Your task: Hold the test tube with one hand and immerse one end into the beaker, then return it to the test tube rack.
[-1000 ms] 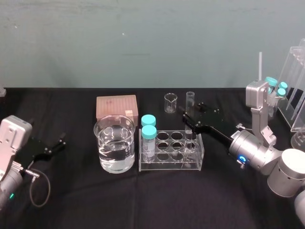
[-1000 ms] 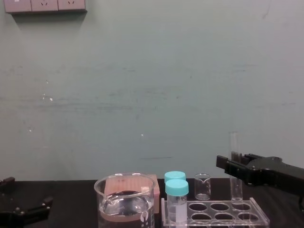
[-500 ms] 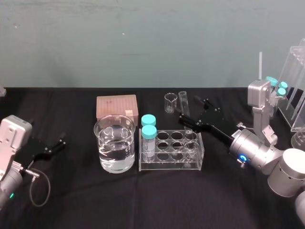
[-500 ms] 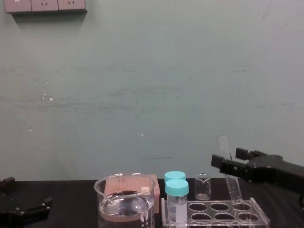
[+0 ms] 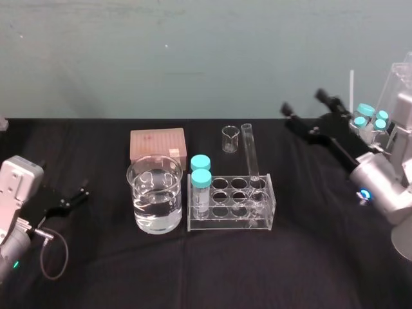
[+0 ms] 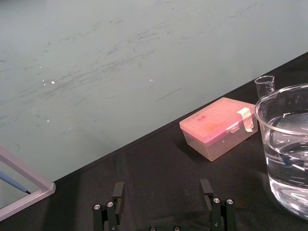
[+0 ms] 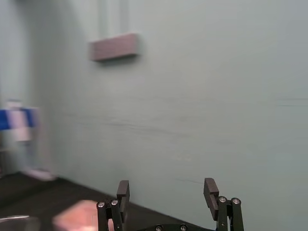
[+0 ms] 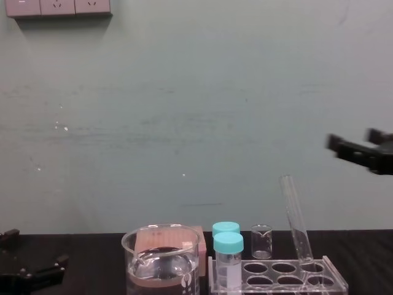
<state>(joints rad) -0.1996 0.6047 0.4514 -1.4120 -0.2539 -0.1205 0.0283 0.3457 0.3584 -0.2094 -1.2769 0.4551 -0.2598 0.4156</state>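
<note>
The test tube stands in a back right hole of the clear test tube rack, leaning to the left, free of any grip. From the chest view, the test tube tilts above the rack. The water-filled beaker stands just left of the rack. My right gripper hangs open, raised well right of the tube, with nothing between its fingers. Open and idle, my left gripper rests at the table's left side.
A pink box lies behind the beaker. A tiny beaker stands behind the rack. Two teal-capped vials fill the rack's left holes. A clear stand with more vials is at the far right.
My right gripper opened and let go of the test tube, then drew back up and to the right. The tube tipped from upright to leaning left in the rack.
</note>
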